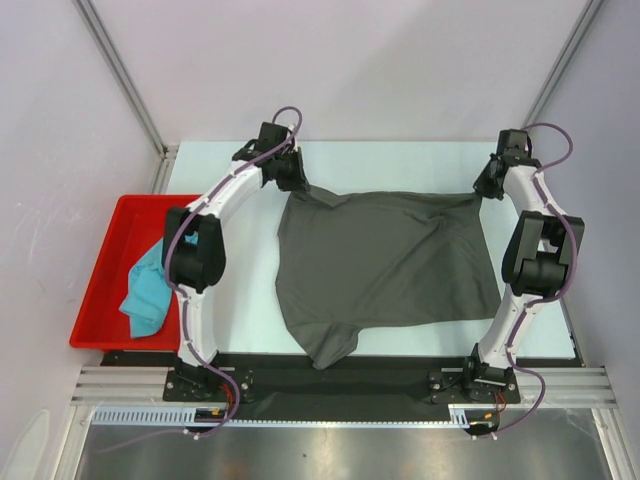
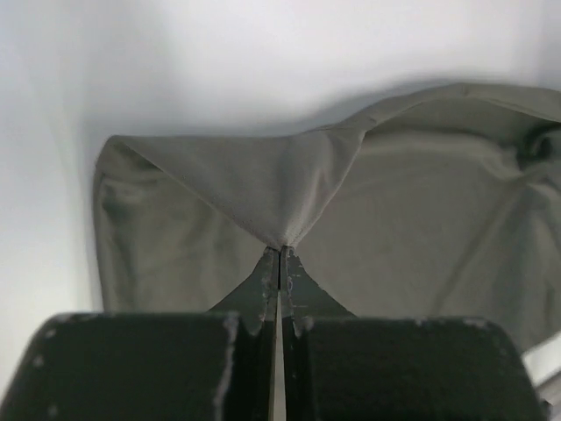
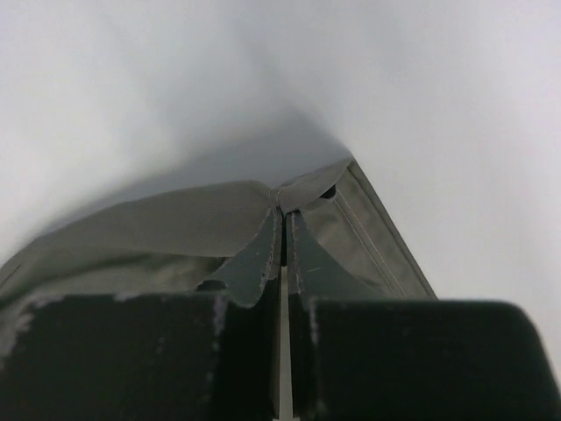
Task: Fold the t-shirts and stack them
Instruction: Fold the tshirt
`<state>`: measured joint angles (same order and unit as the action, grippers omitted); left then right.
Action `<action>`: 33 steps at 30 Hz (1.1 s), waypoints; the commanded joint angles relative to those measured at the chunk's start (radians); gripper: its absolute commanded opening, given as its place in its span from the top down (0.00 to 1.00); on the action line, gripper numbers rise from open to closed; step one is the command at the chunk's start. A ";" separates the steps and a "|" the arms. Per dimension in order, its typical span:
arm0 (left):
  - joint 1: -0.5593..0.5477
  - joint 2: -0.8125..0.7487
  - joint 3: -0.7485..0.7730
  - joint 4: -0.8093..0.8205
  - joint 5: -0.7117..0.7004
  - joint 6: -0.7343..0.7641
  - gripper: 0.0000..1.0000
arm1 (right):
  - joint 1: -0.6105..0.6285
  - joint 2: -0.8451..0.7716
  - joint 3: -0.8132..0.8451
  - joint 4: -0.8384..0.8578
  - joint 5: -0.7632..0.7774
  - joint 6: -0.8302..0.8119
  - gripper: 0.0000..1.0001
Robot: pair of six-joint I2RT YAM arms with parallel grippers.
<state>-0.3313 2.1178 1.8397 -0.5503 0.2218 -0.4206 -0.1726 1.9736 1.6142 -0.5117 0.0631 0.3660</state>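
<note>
Top external: left fingers [image 2: 261,285], right fingers [image 3: 259,259] closed on grey t-shirt [image 1: 390,260].

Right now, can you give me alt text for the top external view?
A dark grey t-shirt lies spread on the white table, its two far corners pinched by the left claw and the right claw. A teal t-shirt sits crumpled in a red tray at the left.

Before me, one t-shirt [image 1: 385,260] lies on the table [image 1: 400,165]; the other t-shirt [image 1: 148,290] sits in the tray [image 1: 100,255] to my left.
</note>
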 commanded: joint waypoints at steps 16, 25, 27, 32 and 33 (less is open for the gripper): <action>-0.025 -0.344 -0.279 -0.077 0.133 -0.096 1.00 | -0.079 -0.116 -0.010 -0.212 0.001 0.056 1.00; -0.026 -0.449 -0.408 -0.085 0.110 -0.119 1.00 | -0.082 -0.111 -0.039 -0.237 0.000 0.053 1.00; -0.026 -0.484 -0.456 -0.073 0.111 -0.125 1.00 | -0.082 -0.111 -0.046 -0.244 -0.002 0.054 1.00; -0.026 -0.538 -0.562 -0.045 0.123 -0.148 1.00 | -0.082 -0.130 -0.080 -0.240 0.006 0.054 1.00; -0.026 -0.544 -0.571 -0.042 0.122 -0.147 1.00 | -0.082 -0.131 -0.086 -0.240 0.006 0.054 1.00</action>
<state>-0.3515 1.6302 1.3025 -0.6228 0.3367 -0.5415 -0.2508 1.9045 1.5410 -0.7441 0.0650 0.4149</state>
